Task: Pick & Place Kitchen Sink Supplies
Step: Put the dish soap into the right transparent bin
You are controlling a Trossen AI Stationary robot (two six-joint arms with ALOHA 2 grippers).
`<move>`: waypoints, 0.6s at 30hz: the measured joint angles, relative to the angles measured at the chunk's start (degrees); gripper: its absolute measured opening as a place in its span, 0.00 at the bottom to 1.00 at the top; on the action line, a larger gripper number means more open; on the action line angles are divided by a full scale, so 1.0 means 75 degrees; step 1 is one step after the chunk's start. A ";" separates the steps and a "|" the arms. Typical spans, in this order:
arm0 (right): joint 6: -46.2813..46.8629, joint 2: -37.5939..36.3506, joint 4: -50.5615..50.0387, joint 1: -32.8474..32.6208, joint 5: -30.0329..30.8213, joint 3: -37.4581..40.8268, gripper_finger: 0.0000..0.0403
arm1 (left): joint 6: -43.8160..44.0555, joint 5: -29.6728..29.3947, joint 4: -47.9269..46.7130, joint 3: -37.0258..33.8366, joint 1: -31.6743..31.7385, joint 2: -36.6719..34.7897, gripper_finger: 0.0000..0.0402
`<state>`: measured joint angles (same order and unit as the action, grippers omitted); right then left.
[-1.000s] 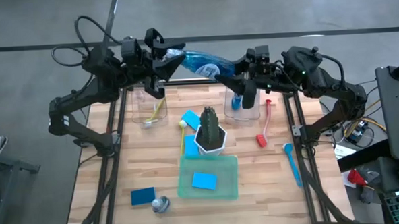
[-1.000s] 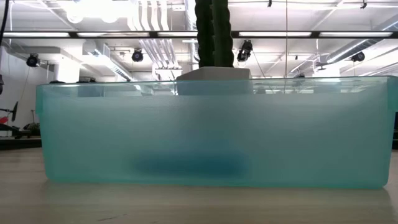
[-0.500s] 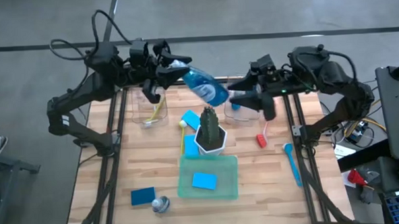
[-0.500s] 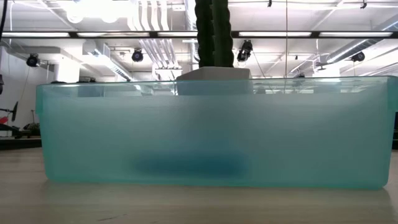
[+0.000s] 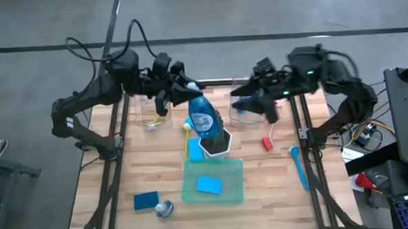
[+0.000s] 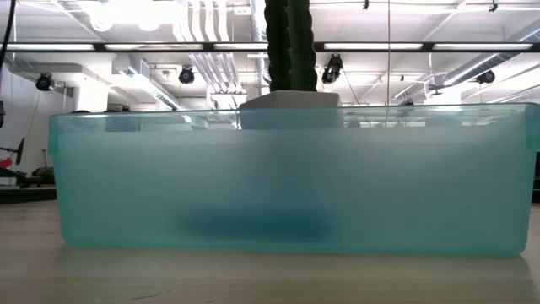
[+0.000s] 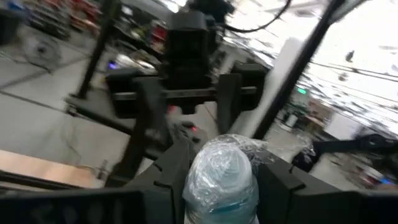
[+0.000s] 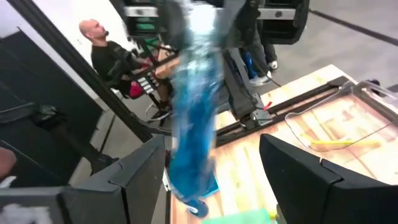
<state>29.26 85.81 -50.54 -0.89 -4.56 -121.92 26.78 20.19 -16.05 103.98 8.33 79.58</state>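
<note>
A clear bottle of blue liquid (image 5: pixel 203 116) hangs in the air over the dark green plant in its white pot (image 5: pixel 216 140). My left gripper (image 5: pixel 181 89) is shut on the bottle's upper, clear end. My right gripper (image 5: pixel 249 103) stands open at the far right, level with the bottle and apart from it. In the right wrist view the bottle (image 8: pixel 189 118) shows blurred beyond the open fingers (image 8: pixel 140 180). Another small bottle (image 5: pixel 164 209) lies on the table near the front left. My left gripper pinches the bottle's clear, crinkled end (image 7: pixel 221 163) between its two fingers (image 7: pixel 171 171). The fingers come nearly level from the table's far left. The bottle hangs slanting down below them, clear of the table, its blue-filled end over the plant.
Two clear bins stand at the far edge: one (image 5: pixel 152 111) with a yellow brush, one (image 5: pixel 249 112) with a blue brush. A green tray (image 5: pixel 212 171) holds a blue sponge (image 5: pixel 208 185). Loose on the table lie other sponges (image 5: pixel 145 200), a red brush (image 5: pixel 270 130) and a blue brush (image 5: pixel 299 167).
The bottle was held level between both grippers at the far edge. My right gripper has let go and moved slightly toward the near side. My left gripper has rolled and tipped, and the bottle's free end has swung down toward the near side, over the plant.
</note>
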 joint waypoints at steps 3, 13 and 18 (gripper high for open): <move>0.0003 0.0441 0.0141 0.0000 0.0000 -0.0236 0.63 | 0.0035 0.0081 -0.0012 0.0000 -0.0138 0.0068 0.32; 0.0011 0.1451 0.0247 0.0003 0.0003 -0.1253 0.69 | 0.0038 0.0016 -0.0076 -0.0012 -0.0249 0.0179 0.32; 0.0062 0.1825 0.0290 0.0000 -0.0134 -0.1631 0.73 | -0.0151 -0.0185 -0.0090 -0.0015 -0.0244 0.0179 0.32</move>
<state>29.73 99.50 -48.36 -0.89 -5.56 -134.15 25.65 18.80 -16.73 103.88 6.50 80.93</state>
